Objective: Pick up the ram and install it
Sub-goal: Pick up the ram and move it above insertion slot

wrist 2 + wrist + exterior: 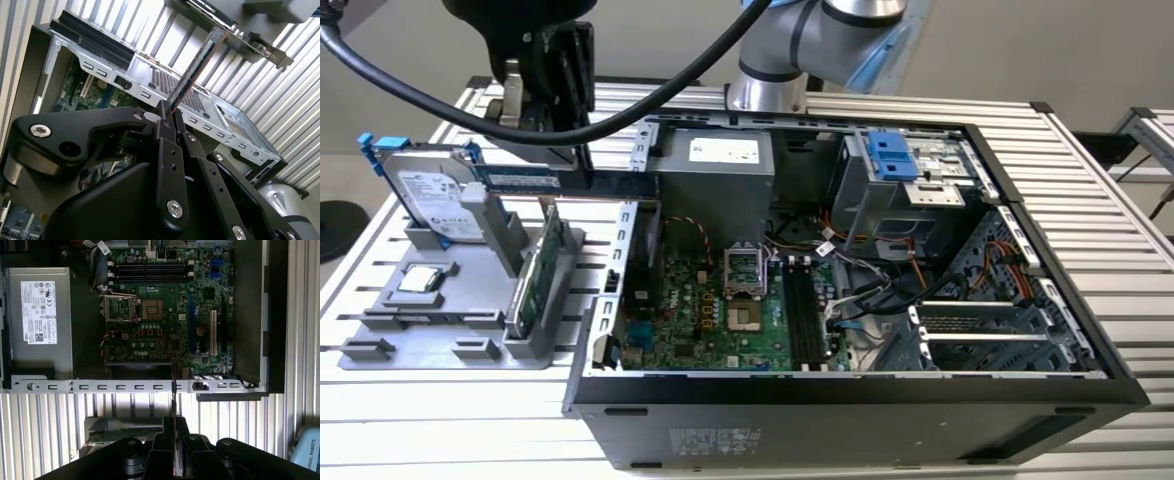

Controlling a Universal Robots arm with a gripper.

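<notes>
Slatted metal table [440,420] carries an open PC case [854,388]. At the exterior view's left sits a gray tray [454,342] with a hard drive [434,205] and a green card [540,270]. The gripper [574,160] hangs over the gap between tray and case. Its fingers [170,150] are closed, pinching the ram [527,180]. The ram is in the air, lying level, above the case's side wall and clear of the motherboard [200,290].

Table [1121,200]: silver ribbed aluminium slats. 2 items sit directly on it: black computer case [854,400] lying flat with its open side up, and grey parts fixture [440,345] just beside it, on the exterior view's left.
</notes>
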